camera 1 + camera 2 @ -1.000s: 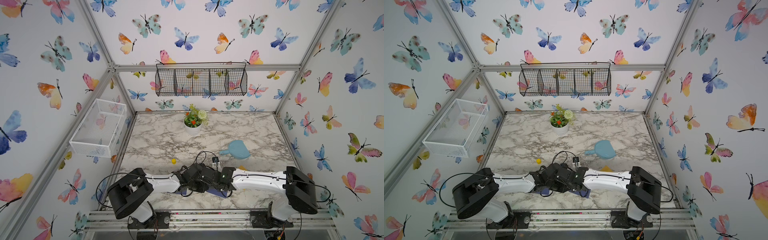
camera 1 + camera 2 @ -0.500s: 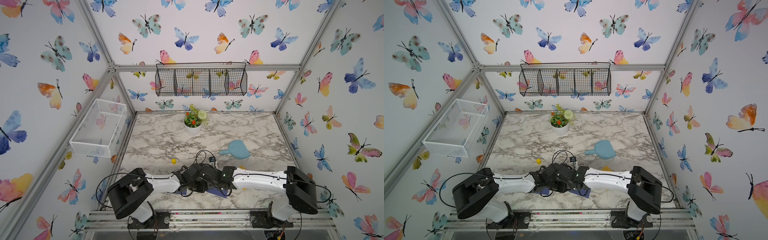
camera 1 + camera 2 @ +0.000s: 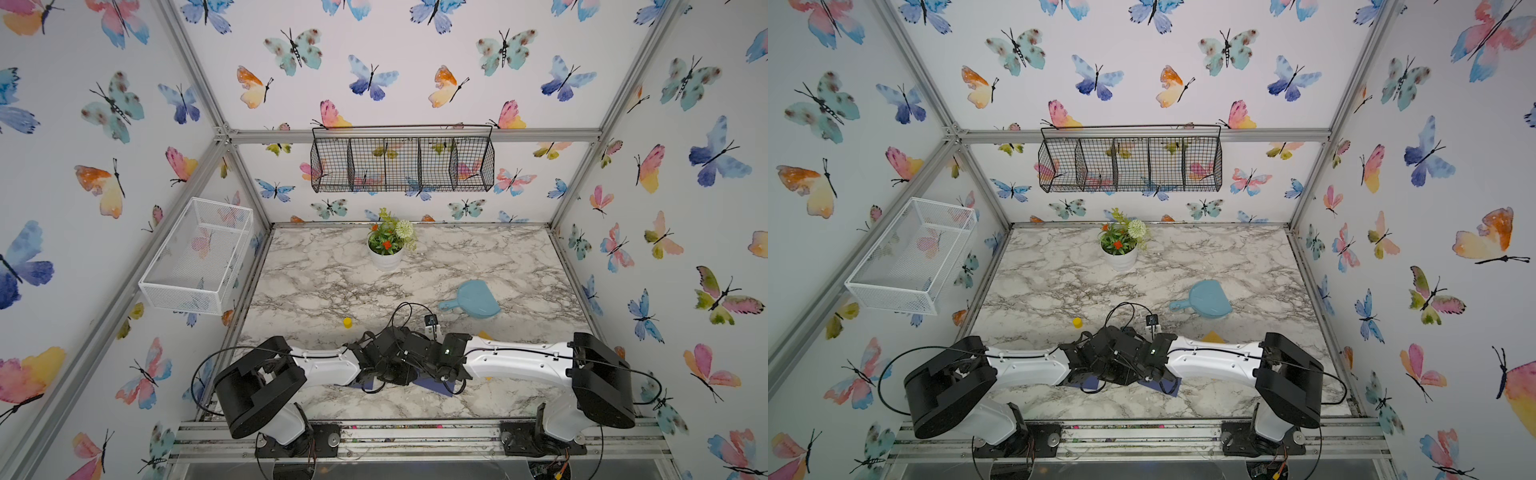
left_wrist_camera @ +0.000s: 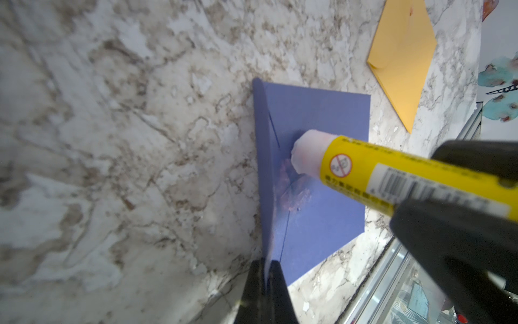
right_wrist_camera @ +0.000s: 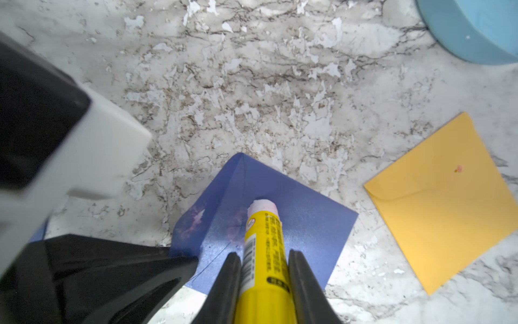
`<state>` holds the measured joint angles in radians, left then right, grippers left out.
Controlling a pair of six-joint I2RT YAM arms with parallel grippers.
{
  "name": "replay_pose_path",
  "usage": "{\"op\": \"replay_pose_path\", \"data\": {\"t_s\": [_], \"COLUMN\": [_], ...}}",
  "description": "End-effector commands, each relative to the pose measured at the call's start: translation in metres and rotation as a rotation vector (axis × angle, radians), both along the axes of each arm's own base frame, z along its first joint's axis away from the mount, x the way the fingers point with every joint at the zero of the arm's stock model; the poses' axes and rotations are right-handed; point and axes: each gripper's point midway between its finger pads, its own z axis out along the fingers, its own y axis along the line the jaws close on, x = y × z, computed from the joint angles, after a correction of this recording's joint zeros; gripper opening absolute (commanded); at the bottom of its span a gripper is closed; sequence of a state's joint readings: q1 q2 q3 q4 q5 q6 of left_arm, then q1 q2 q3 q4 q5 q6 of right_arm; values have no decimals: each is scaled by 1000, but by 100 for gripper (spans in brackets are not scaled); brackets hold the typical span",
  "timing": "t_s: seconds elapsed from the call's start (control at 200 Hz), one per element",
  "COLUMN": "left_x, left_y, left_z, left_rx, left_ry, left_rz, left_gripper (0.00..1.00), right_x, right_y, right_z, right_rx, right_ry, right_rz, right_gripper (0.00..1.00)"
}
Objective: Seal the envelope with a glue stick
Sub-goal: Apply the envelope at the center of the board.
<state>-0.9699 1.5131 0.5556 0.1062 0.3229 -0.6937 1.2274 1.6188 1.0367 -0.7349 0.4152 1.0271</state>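
A blue envelope (image 4: 322,224) lies near the table's front edge, mostly hidden under both wrists in a top view (image 3: 432,387). My left gripper (image 4: 266,263) is shut on the envelope's flap (image 5: 201,218) and holds it raised off the body. My right gripper (image 5: 265,258) is shut on the yellow glue stick (image 5: 265,241). The stick is uncapped, and its whitish tip (image 4: 304,154) presses on the envelope's body beside the fold. Pinkish glue smears (image 4: 294,193) show there. A small yellow cap (image 3: 347,322) stands on the table to the left, behind the arms.
A yellow envelope (image 5: 448,202) lies flat just right of the blue one. A light blue dustpan (image 3: 473,300) sits behind it, and a potted plant (image 3: 385,257) stands at the back. A black wire basket (image 3: 402,164) and a white one (image 3: 199,257) hang on the walls.
The two wrists shift only slightly over the envelope. Both grips stay as they were.
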Motion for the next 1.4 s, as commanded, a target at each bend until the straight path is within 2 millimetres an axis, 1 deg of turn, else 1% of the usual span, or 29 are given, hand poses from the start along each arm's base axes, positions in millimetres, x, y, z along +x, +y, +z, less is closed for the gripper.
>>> {"op": "replay_pose_path", "data": {"t_s": [0.0,0.1,0.16,0.31,0.35,0.37,0.511,0.736,0.811,0.951,1.031,1.266,1.396], "left_x": [-4,-4,-4,-4,-4,-4,-4,-3,-3,-4,-3,-3,-2], "left_y": [7,7,8,8,8,8,7,7,8,9,9,9,9], "left_z": [-2,-3,-3,-2,-2,-2,-1,-2,-2,-1,-2,-3,-2], "left_rx": [18,19,21,17,18,17,16,18,19,21,22,26,27], "left_ry": [13,14,15,11,11,11,11,12,11,11,10,14,11], "left_rz": [5,5,4,6,5,6,5,8,9,13,12,15,15], "left_gripper": [0,0,0,0,0,0,0,0,0,0,0,0,0], "right_x": [-23,-33,-38,-38,-40,-34,-34,-38,-36,-23,-20,-19,-15], "right_y": [-39,-13,-6,-8,-5,-7,1,6,1,-28,-37,-43,-48], "right_z": [-28,-34,-37,-37,-36,-36,-33,-40,-41,-35,-32,-29,-24], "right_rx": [-181,-50,6,39,55,66,127,115,86,-59,-110,-138,-155], "right_ry": [131,202,250,290,305,310,359,413,402,330,309,300,272], "right_rz": [18,84,99,101,118,100,125,151,138,81,70,59,43], "right_gripper": [3,3,3,3,3,3,3,3,3,3,3,3,3]}}
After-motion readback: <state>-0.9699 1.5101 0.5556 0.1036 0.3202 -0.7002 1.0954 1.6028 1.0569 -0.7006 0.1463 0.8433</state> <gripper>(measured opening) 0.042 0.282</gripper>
